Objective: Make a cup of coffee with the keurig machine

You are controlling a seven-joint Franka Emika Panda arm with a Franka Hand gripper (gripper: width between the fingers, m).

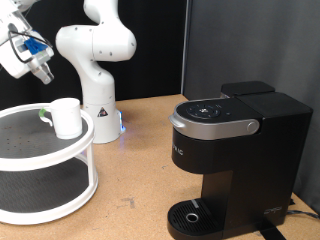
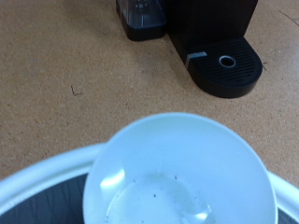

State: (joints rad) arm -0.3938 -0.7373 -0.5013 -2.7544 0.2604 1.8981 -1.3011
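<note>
The table (image 1: 140,150) carries the Keurig (image 1: 235,160), black and boxy, lid down and drip tray bare. Well apart from it, toward the exterior view's left, is a white two-tier stand (image 1: 45,165), with the cup (image 1: 67,117) upright on its upper tier. Above the cup hangs the claw (image 1: 38,65); open or closed, I cannot tell. The cup looks light, stiff, glazed and likely slippery; the rim wall seems the surest hold.

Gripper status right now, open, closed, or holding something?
Gripper: holding nothing, above the cup on the white stand; open or shut cannot be told.
</note>
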